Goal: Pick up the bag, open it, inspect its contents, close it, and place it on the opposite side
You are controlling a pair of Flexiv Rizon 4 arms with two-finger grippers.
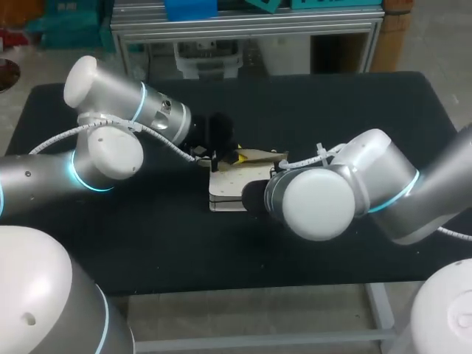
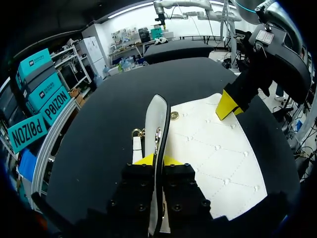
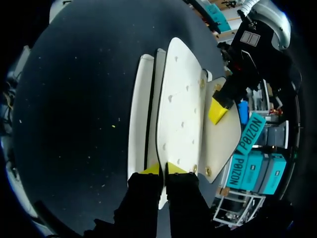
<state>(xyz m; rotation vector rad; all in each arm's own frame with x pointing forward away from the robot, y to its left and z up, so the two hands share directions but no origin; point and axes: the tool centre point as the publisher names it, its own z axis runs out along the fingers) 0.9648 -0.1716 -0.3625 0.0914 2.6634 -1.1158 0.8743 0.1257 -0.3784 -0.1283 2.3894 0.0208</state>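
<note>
At the middle of the table sits the white quilted bag, with both our tools on it. Our left tool is clamped on the thin upright flap. Our right tool pinches a panel edge at the opposite end. We judge the opening step is in hand; next we should draw these edges gently apart so the inside shows. We find no readable writing on the bag.
</note>
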